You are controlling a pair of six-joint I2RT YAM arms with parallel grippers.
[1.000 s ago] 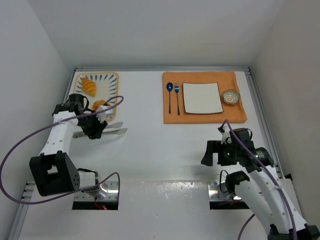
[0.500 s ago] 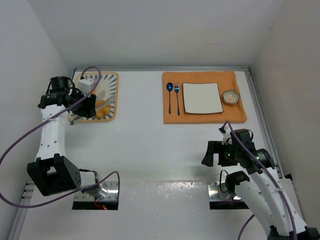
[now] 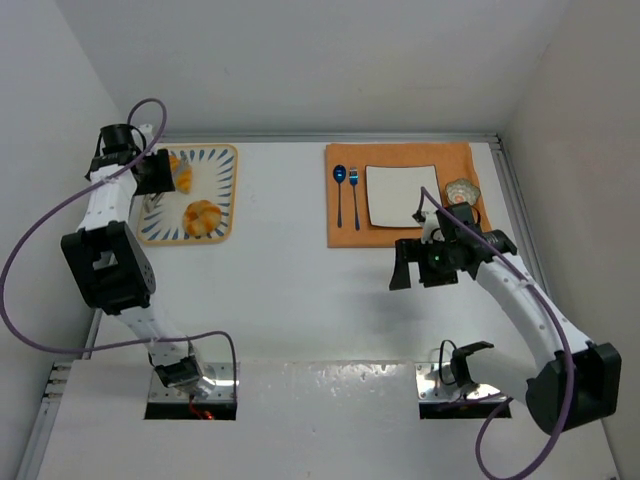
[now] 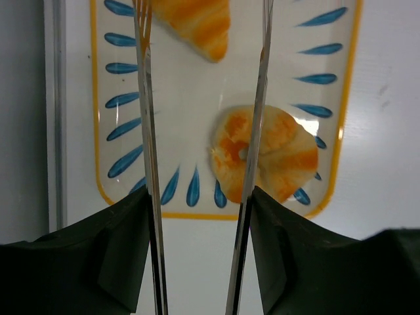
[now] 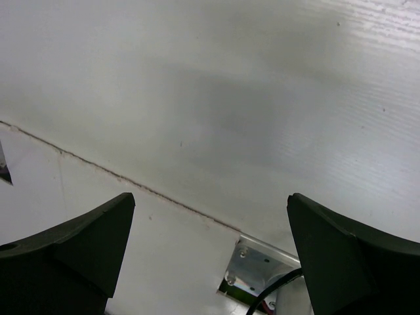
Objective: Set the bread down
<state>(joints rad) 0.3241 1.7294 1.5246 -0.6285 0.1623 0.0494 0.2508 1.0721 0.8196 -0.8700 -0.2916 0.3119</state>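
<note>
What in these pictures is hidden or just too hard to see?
Croissant: left wrist view, cut off by the top edge; from above, the left arm covers part.
Tongs tips: same edge cuts them off.
Small bowl: top view, right arm covers its near edge; pattern too small.

Far left of worktop [image 3: 300,300]: tray [image 3: 222,170] carrying croissant [image 3: 181,172] behind bun [image 3: 203,218]. Far right: mat [image 3: 400,238] carrying, left to right, spoon [image 3: 339,190], fork [image 3: 354,190], plate [image 3: 400,195], bowl [image 3: 462,190].
</note>
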